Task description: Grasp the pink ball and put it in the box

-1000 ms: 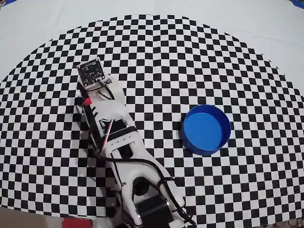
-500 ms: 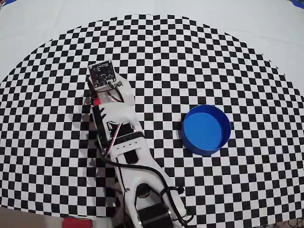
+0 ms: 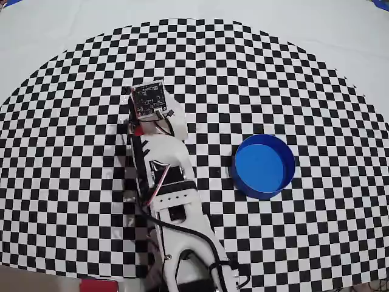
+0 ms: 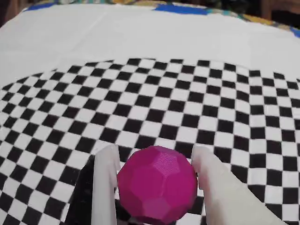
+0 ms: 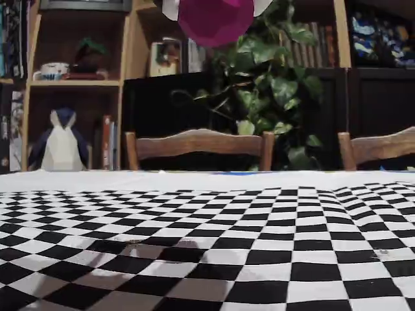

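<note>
- Pincer (image 4: 154,161) pinches the pink ball (image 4: 157,190) between two smooth white fingers (image 4: 105,187) in the wrist view; the ball looks faceted, matte plastic, carried clear above the checkered table (image 4: 187,103).
- Overhead view: the white arm (image 3: 164,182) reaches over the checkerboard, its wrist board hiding the ball; the box (image 3: 263,165), a round, shallow, glossy blue container, sits well apart to the right, empty.
- Fixed view: the ball (image 5: 214,19) hangs high above the cloth.
- Judgement: the carry step is in hand; next calls for swinging right over the box, then spreading the fingers.
</note>
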